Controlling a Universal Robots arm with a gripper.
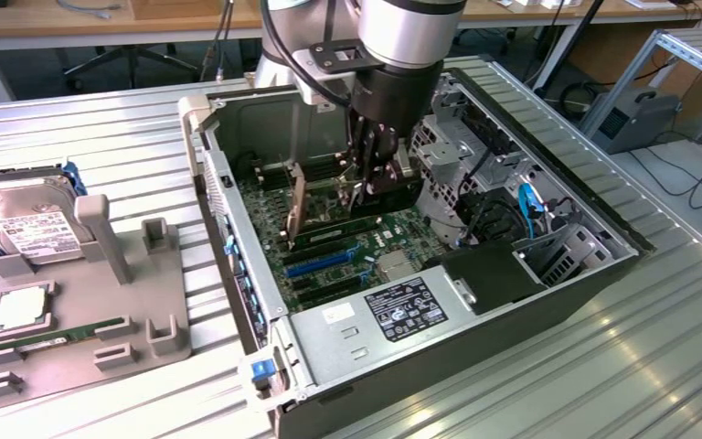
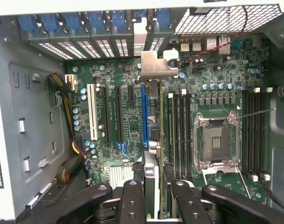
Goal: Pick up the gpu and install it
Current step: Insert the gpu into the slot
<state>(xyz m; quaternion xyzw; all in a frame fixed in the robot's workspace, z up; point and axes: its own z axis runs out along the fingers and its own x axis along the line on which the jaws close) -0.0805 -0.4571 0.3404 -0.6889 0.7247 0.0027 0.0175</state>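
Gpu (image 2: 151, 173) is held on edge inside the computer case (image 1: 449, 352), clamped between the fingers of the gripper (image 2: 154, 203), which are closed against its two faces. Its silver bracket (image 2: 156, 65) is turned toward the case's rear slot openings (image 2: 86, 46). Its lower edge is lined up along the long blue slot (image 2: 144, 112) on the case's motherboard (image 2: 125, 126). Whether the edge connector has entered that slot cannot be told.

For a clean seating, it is judged that the card should be kept upright and parallel to the slot. The bracket should be guided down against the case's rear wall, and pressure applied straight down and evenly, so that neither end is tipped in first. The memory slots (image 2: 179, 135) just beside are best left untouched.

Under the case, a ribbed metal table (image 1: 643, 366) is seen. A grey fixture (image 1: 95, 311) is set beside the case on the exterior view's left, carrying a hard drive (image 1: 28, 229) and a memory stick (image 1: 52, 337). Beyond the case, wooden desks (image 1: 107, 18) and trailing cables (image 1: 680, 174) are seen.
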